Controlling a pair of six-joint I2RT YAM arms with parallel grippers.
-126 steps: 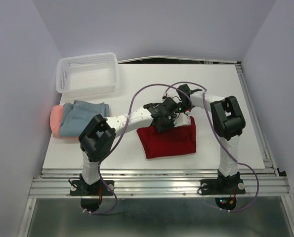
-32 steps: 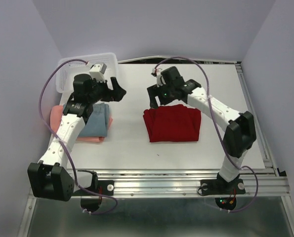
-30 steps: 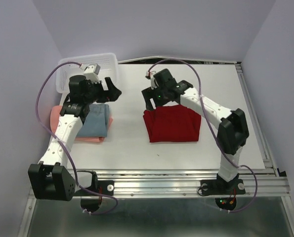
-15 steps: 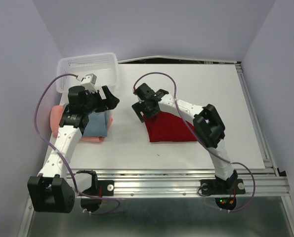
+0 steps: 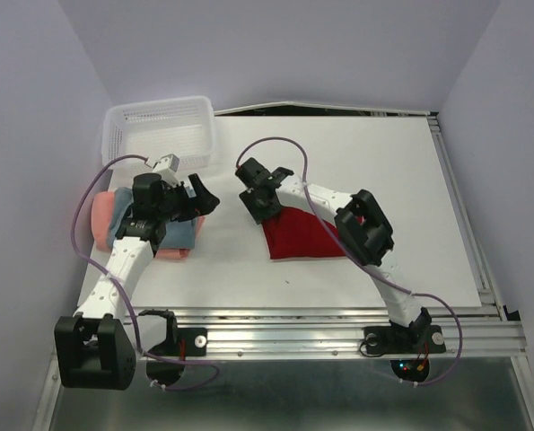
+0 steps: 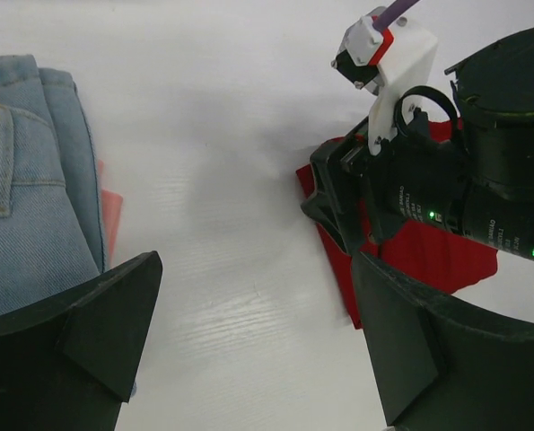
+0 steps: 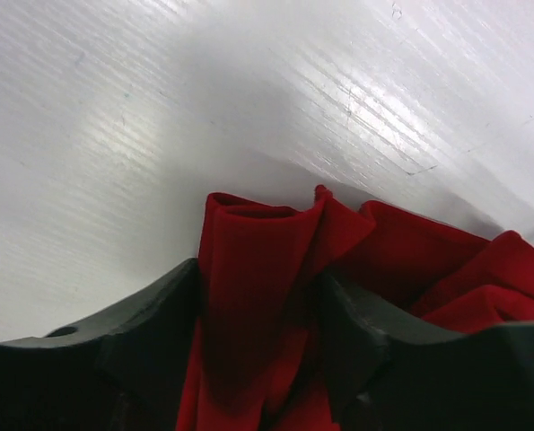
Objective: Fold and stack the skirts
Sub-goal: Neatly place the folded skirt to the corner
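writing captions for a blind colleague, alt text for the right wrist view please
The right arm's two dark fingers flank a raised fold at the edge of the dark red skirt, cloth filling the gap between them. Beyond it is the white table.

Dark red skirt (image 5: 304,239), white basket (image 5: 159,164)

Seen from above and behind the arm bases, the fixed top camera looks steeply down on the whole white tabletop (image 5: 410,180), whose near edge lies at the bottom of the view. The left wrist camera hangs low over the tabletop's left part. It looks down and rightward past the black fingers (image 6: 96,332) of the left gripper (image 6: 256,260) toward the right gripper (image 6: 343,202). The right wrist camera sits very close to the surface and frames the folded dark red pleated skirt (image 7: 258,269). All three views share that skirt and the white surface beside it.
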